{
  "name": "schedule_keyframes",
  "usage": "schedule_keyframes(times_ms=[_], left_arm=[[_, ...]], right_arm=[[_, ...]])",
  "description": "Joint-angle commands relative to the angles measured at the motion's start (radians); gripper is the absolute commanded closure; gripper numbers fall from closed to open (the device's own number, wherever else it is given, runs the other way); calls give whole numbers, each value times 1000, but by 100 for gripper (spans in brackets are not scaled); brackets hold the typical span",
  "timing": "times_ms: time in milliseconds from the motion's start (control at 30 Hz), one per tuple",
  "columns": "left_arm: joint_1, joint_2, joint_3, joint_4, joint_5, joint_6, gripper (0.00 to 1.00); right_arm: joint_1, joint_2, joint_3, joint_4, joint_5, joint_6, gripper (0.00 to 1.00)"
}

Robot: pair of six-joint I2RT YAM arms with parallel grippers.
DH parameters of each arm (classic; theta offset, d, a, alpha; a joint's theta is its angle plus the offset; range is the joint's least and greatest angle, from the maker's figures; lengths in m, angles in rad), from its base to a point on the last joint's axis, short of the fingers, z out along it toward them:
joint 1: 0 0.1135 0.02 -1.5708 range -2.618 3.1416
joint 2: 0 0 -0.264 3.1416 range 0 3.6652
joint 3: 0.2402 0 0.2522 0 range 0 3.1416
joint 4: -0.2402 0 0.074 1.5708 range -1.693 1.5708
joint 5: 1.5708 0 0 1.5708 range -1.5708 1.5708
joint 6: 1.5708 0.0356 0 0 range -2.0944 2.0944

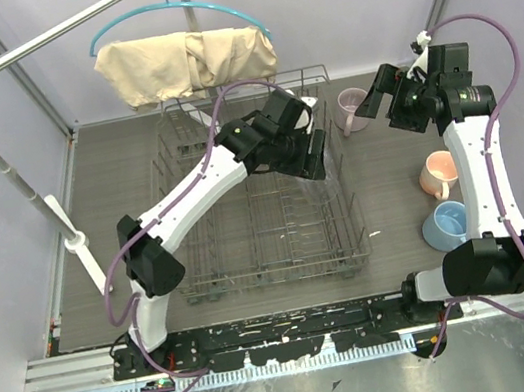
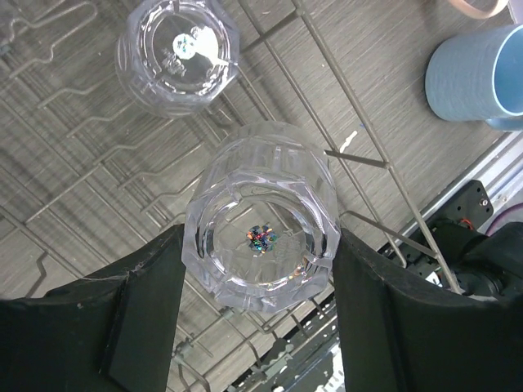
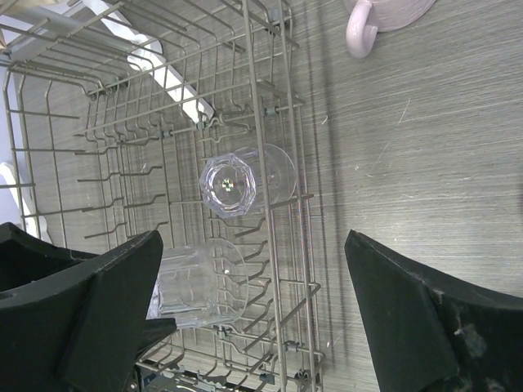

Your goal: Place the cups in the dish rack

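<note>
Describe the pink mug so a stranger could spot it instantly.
Find the big grey wire dish rack. Just outside its far right corner stands the mauve-pink mug. It is the only pink cup, farther back than the peach mug and light blue mug.

Three cameras on one table (image 1: 394, 198) and dish rack (image 1: 258, 232).
Overhead looks down from behind the near edge on everything. Left wrist looks down at a slant, very close above a clear tumbler (image 2: 261, 220), a second tumbler (image 2: 176, 53) beyond. Right wrist looks down from farther right; both share the rack's right side.
</note>
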Motion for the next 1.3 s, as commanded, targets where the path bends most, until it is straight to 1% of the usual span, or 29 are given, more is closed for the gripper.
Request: schedule_keyframes(times_ms=[0, 433, 767, 967, 1267], left_arm=[[-1, 33, 76, -7, -15, 39, 100], [-3, 88, 124, -54, 22, 33, 100], [-48, 127, 183, -97, 2, 28, 100], [-55, 104, 150, -80, -17, 20, 100], [-56, 197, 249, -144, -40, 27, 100]], right_arm=[[-5, -5, 18, 42, 11, -5, 0], [-13, -47, -101, 96, -6, 14, 0], [-20, -62, -162, 126, -29, 16, 0], [-24, -74, -198, 138, -46, 14, 0], [-24, -82, -242, 171, -78, 26, 0]])
